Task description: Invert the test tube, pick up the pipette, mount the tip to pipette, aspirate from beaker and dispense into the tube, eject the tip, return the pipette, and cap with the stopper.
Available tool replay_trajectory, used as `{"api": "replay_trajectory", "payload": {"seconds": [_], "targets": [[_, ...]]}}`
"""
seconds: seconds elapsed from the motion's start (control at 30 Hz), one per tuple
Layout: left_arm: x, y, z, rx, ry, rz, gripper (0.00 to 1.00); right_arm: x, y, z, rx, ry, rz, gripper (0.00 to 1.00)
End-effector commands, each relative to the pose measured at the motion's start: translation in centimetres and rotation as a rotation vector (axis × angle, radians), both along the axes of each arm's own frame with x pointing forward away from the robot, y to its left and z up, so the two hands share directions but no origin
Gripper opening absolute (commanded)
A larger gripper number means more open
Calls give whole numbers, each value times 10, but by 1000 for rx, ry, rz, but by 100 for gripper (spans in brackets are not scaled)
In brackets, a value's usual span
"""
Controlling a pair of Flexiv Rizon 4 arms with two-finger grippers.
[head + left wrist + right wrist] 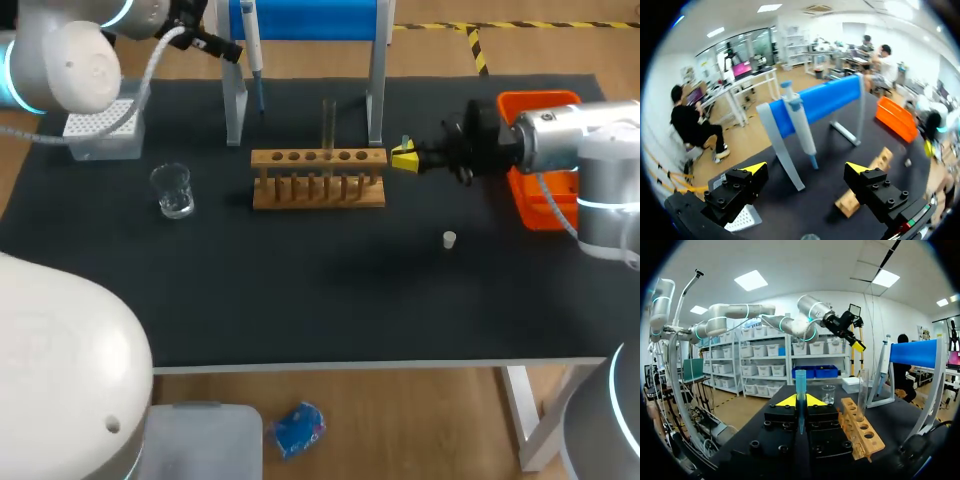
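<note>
The pipette (799,125) hangs on its blue stand (825,100) at the back of the desk (300,300), just ahead of the left gripper (806,169), spread wide as if to take it, while the right gripper (800,401) beside the rack (318,190) pinches a blue tip (800,380) upright, likely for mounting.

A black surface (300,300) fills the middle of the head view; pale wooden floor (420,420) lies along the bottom edge, with yellow-black tape (477,47) at the upper right; square ceiling lights (754,280) glow over white shelving (760,365) holding bins.
</note>
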State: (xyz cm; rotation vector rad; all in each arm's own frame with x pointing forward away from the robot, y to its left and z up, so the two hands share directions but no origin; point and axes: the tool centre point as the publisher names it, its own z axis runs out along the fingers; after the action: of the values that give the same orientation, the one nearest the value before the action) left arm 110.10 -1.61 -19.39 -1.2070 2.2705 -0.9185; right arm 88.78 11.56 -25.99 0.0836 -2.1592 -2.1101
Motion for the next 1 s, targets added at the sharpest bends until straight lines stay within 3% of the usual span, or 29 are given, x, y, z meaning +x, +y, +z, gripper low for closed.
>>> {"api": "replay_trajectory", "payload": {"seconds": [0.03,0.2,0.6,1.0], "targets": [[28,-11,-12,50,-27,187,100,0,-1,0,-1,-1,-1,0],[35,-12,-6,36,-46,237,100,0,-1,0,-1,-1,-1,0],[18,-30,1,22,-91,389,100,0,-1,0,-1,-1,-1,0],[38,-39,-13,-29,-65,471,100,0,-1,0,-1,-1,-1,0]]}}
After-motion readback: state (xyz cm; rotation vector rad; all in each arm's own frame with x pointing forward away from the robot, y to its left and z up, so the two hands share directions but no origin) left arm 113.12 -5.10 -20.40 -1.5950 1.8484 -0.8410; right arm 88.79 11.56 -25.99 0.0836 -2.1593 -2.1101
